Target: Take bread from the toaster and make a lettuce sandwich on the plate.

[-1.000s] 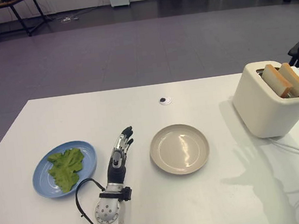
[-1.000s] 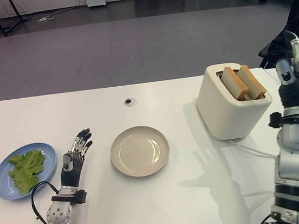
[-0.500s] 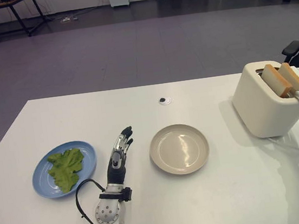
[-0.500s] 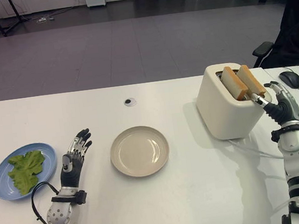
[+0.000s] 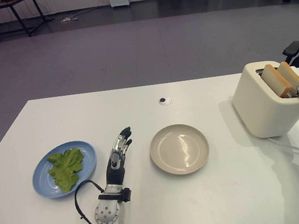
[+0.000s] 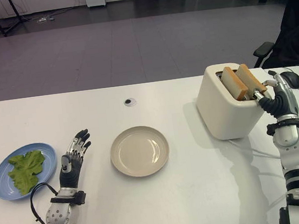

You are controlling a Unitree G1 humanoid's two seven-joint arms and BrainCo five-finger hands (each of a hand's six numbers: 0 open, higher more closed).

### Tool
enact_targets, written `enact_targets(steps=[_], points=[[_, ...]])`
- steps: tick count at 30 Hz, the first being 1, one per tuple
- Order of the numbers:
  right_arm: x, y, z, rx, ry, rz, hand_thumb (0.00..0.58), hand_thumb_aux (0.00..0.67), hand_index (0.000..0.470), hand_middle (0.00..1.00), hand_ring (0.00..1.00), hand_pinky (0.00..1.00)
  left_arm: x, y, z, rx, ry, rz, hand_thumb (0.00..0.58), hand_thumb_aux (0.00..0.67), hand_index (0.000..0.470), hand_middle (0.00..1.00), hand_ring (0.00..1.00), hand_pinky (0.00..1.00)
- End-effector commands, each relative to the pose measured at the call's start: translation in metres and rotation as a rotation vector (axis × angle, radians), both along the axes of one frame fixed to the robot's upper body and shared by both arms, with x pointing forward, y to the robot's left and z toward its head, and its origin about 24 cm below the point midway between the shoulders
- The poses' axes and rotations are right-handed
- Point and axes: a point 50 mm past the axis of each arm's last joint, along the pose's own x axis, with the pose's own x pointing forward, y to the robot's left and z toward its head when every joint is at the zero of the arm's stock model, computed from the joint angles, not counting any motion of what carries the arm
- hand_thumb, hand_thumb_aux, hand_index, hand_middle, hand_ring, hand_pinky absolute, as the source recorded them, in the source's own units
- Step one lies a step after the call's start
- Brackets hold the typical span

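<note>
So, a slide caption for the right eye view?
Right hand at the bread in the toaster; left hand open beside the plate.

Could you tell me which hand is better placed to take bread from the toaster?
Right: the right hand is at the bread in the toaster; the left hand rests open beside the blue plate.
</note>
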Motion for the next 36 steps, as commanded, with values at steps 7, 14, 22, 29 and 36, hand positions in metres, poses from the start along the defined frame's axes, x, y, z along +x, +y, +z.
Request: enact_targets(steps=[7,14,22,29,36], points=[[-0.017,0.023,0.068,0.247,-0.490,0.178,0.580,0.670,0.470,0.00,0.00,0.00,0.001,-0.002,0.001,-0.010,-0.004,-0.005,0.000,0.000,0.000,0.00,0.00,0.00],[-0.043,0.063,0.115,0.309,-0.747,0.415,0.580,0.670,0.470,0.00,0.00,0.00,0.003,-0.004,0.000,-0.011,-0.005,-0.010,0.000,0.000,0.000,0.00,0.00,0.00],[-0.043,0.140,0.098,0.551,-0.427,0.857,0.580,0.670,0.470,0.00,0.00,0.00,0.004,-0.006,0.001,-0.012,-0.007,-0.016,0.000,0.000,0.000,0.00,0.00,0.00],[-0.041,0.204,-0.001,0.847,0.259,0.933,0.580,0.670,0.470,0.00,0.00,0.00,0.006,-0.008,0.002,-0.012,-0.010,-0.023,0.000,0.000,0.000,0.00,0.00,0.00],[-0.038,0.220,-0.054,0.864,0.436,0.801,0.580,0.670,0.470,0.00,0.00,0.00,0.005,-0.009,0.003,-0.012,-0.012,-0.028,0.000,0.000,0.000,0.00,0.00,0.00]])
